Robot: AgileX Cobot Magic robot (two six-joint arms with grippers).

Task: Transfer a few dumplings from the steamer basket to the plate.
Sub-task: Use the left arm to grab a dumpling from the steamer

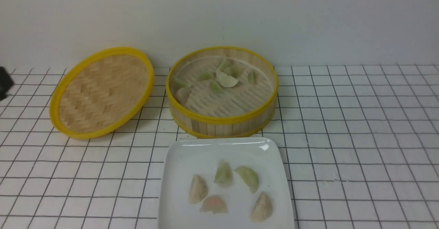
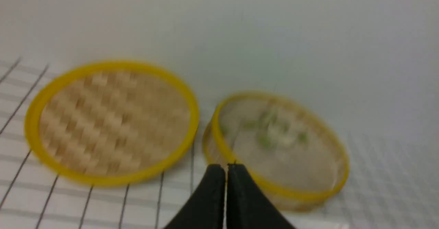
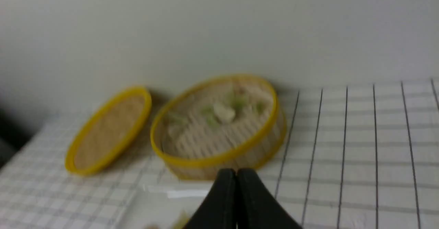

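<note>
On the gridded counter point(image 1: 360, 136), the plate point(image 1: 192, 153) holds five dumplings point(image 1: 223, 173). Your left pincer point(image 2: 226, 169) and right pincer point(image 3: 236, 174) are closed, empty; open one before entering the basket point(image 1: 221, 120).

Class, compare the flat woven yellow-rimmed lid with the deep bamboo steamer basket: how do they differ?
The flat woven yellow-rimmed lid is shallow; the deep bamboo steamer basket has upright slat walls. The lid holds nothing; the basket holds pale dumplings. Both are round, yellow-rimmed.
</note>
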